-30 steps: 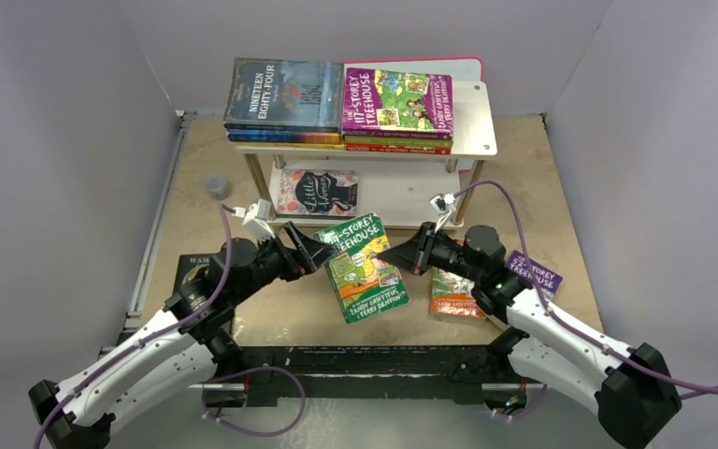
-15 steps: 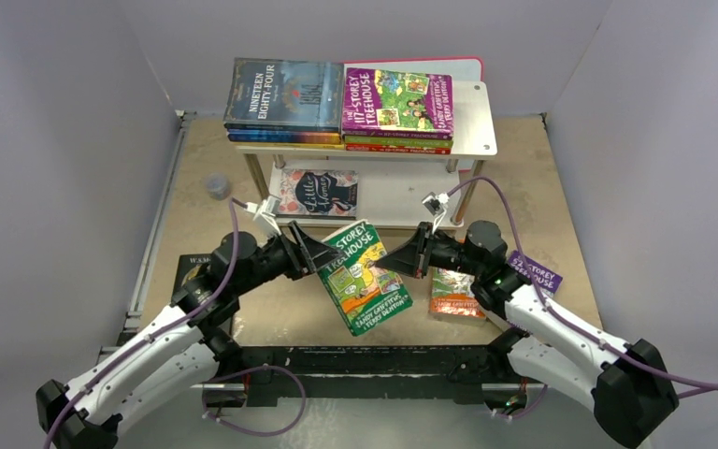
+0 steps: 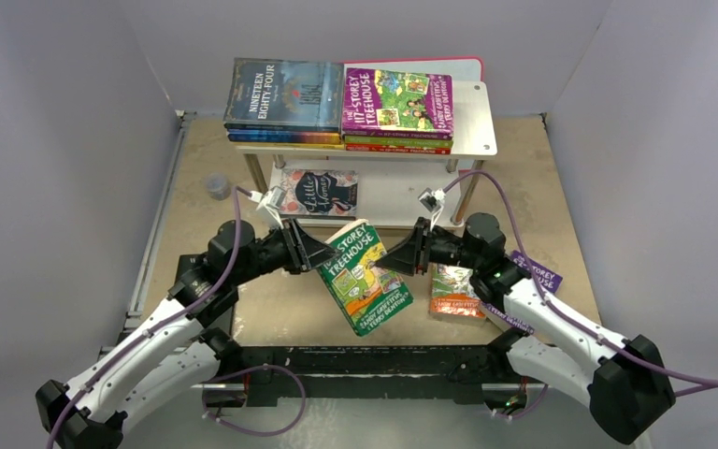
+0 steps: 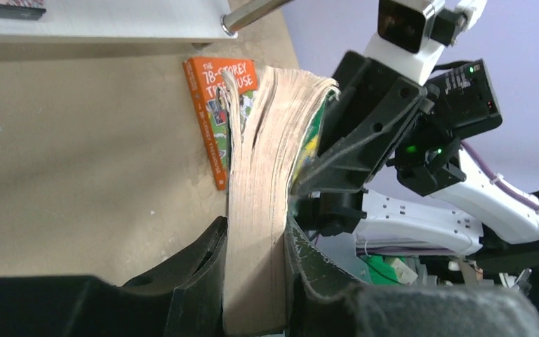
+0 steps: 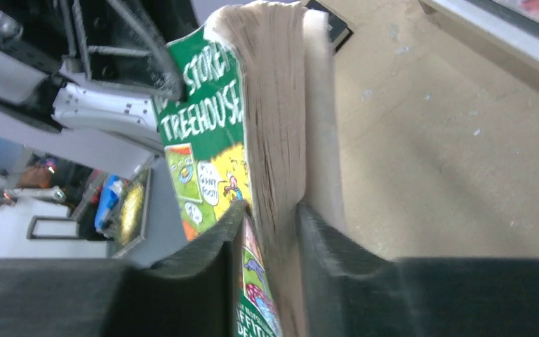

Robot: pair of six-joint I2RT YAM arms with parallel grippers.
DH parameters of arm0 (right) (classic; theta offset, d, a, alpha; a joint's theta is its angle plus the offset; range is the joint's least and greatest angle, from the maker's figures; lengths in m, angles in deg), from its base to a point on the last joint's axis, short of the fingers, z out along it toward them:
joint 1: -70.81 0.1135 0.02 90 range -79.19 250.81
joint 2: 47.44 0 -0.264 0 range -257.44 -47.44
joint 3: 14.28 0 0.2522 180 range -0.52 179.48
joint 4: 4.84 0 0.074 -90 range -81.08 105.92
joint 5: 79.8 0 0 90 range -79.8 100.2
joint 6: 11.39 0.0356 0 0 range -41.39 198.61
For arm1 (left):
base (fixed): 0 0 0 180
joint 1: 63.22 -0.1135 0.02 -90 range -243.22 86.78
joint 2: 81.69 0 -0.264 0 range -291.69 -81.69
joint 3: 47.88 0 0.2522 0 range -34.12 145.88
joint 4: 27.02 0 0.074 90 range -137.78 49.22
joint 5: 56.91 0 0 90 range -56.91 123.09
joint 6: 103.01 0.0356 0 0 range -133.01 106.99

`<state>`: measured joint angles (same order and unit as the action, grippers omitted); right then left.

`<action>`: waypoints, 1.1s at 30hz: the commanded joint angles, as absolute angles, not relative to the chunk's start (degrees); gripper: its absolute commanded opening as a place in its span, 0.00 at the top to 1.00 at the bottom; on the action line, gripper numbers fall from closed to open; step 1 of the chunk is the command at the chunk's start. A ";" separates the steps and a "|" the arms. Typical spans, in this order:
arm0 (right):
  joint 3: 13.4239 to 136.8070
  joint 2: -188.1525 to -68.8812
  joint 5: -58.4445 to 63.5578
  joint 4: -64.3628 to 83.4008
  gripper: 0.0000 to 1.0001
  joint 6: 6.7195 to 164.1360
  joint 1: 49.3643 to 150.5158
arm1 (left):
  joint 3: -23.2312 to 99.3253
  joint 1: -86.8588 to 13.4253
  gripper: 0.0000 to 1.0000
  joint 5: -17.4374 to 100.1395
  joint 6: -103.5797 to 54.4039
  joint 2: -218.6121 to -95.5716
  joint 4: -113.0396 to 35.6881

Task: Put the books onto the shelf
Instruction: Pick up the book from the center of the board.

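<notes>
Green-covered Treehouse paperback (image 3: 365,276) hangs tilted at the frame's centre over the tan table (image 3: 570,187), pinched from both sides: the left gripper (image 3: 323,254) clamps its page block, and the right gripper (image 3: 383,260) is closed narrowly on the opposite edge. At upper centre, the shelf (image 3: 472,122) carries two stacks on its top board, the Nineteen Eighty-Four pile (image 3: 285,94) on the left and the purple Treehouse pile (image 3: 397,98) on the right. Little Women (image 3: 316,192) lies on the lower board
</notes>
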<state>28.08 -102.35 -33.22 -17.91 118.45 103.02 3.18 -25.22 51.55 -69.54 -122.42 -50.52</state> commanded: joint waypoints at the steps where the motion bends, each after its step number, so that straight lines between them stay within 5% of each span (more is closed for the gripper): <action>1: 30.93 -101.47 -26.91 -18.79 0.52 119.72 104.30 | 5.52 -24.46 1.00 48.14 -68.03 -121.09 -48.65; 4: 29.53 -99.67 -18.75 -15.75 0.31 121.34 104.30 | 4.95 -24.45 1.00 36.88 -69.15 -117.54 -49.57; 11: 25.67 -97.22 -7.60 -15.77 0.19 129.93 104.30 | -0.22 -24.46 1.00 20.58 -76.78 -112.71 -40.86; 22: 23.29 -101.67 -7.16 -26.04 0.11 146.27 104.30 | -5.55 -24.45 1.00 17.79 -84.80 -113.63 -23.79; 30: 24.78 -107.91 -10.68 -34.80 0.12 154.50 104.39 | -8.47 -24.46 1.00 13.16 -87.83 -110.52 -19.04; 33: 26.23 -111.95 -15.57 -42.87 0.20 157.57 104.64 | -9.68 -24.45 1.00 12.76 -89.54 -110.81 -16.51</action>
